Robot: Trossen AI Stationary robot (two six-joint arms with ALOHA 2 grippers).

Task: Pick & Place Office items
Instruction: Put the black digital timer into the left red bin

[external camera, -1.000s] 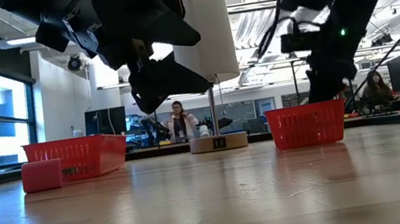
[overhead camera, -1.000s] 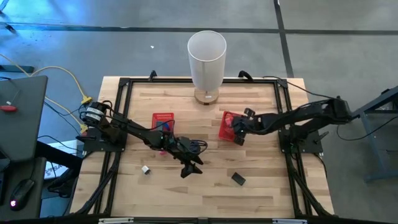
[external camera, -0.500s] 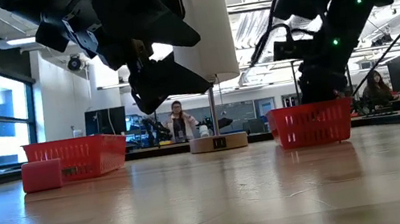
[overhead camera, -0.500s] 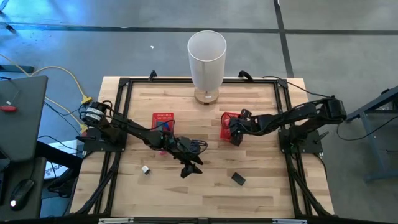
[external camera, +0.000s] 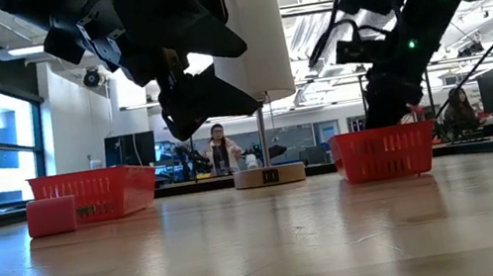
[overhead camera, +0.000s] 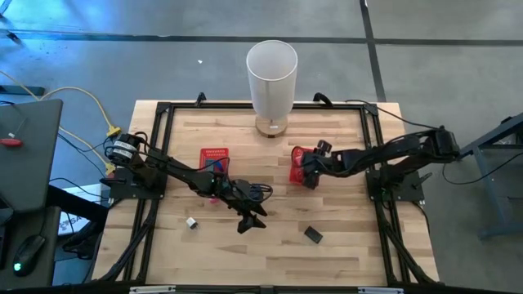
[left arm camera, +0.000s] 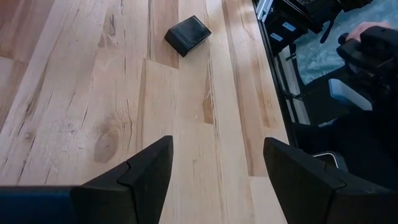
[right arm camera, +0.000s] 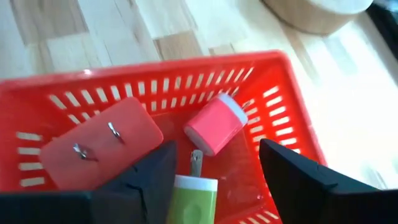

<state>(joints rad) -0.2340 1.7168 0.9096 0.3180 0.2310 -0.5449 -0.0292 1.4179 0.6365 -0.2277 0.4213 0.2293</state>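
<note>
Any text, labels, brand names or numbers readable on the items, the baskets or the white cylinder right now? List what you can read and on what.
None can be read in any view.
black item: plain top, no marking shows.
right red basket and the pink item, flat red item and green item in it: no print shows.
white cylinder: blank; a small dark patch on its base is too small to read.
</note>
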